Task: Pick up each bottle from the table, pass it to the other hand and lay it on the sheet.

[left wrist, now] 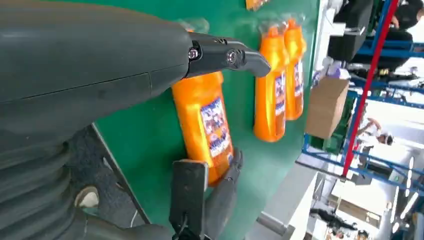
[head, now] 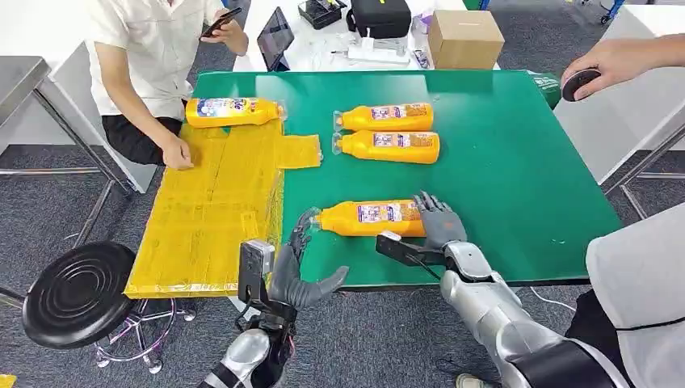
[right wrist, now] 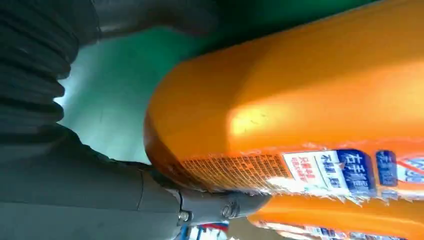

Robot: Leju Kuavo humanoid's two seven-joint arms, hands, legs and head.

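Observation:
Near the front edge of the green table lies an orange bottle, cap toward the yellow sheet. My right hand grips its base end, thumb on one side and fingers on the other, while the bottle still rests on the table. My left hand hovers with fingers apart at the table's front edge, close to the cap. Two more orange bottles lie side by side mid-table. Another bottle lies at the sheet's far end.
A seated person rests a hand on the sheet's left edge. Another person's hand holds a dark object over the table's right corner. A black stool stands at the lower left. A cardboard box and devices sit beyond the table.

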